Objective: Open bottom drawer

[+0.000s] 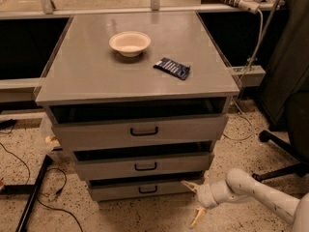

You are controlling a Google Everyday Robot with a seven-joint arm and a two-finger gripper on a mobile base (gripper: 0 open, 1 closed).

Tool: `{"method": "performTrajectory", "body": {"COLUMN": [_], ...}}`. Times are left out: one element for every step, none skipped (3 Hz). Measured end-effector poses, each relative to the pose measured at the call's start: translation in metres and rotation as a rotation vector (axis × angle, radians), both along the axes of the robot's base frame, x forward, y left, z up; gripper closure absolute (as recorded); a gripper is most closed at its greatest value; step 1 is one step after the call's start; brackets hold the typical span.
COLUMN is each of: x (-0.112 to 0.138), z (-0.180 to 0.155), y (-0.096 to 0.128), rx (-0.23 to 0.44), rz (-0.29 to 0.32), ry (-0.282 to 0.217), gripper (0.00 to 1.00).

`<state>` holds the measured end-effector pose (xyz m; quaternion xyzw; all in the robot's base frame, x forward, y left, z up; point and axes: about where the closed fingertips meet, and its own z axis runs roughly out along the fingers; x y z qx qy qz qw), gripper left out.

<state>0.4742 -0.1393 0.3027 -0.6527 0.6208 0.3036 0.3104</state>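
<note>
- Camera view: the grey flat-fronted bottom drawer (120, 191) is the lowest of three, along the bottom edge of the grey cabinet (135, 76). It looks closed.
- The white end effector (195, 202) hangs low, just beside the drawer's right front corner, fingers spread and holding nothing.
- The drawer is probably rigid and slides straight out. The small black bar handle (147, 189) at mid-front is the place to grip.
</note>
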Motion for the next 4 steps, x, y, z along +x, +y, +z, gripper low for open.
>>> {"method": "performTrajectory", "body": {"x": [0.000, 0.008, 0.026, 0.052], "z": [0.000, -0.024, -0.062, -0.088], "y": [0.000, 0.012, 0.024, 0.027], "rx": [0.000, -0.026, -0.028, -0.031], "rz": [0.000, -0.021, -0.064, -0.116], "ry": [0.000, 0.040, 0.089, 0.088], "gripper": [0.00, 0.00, 0.00, 0.00]}}
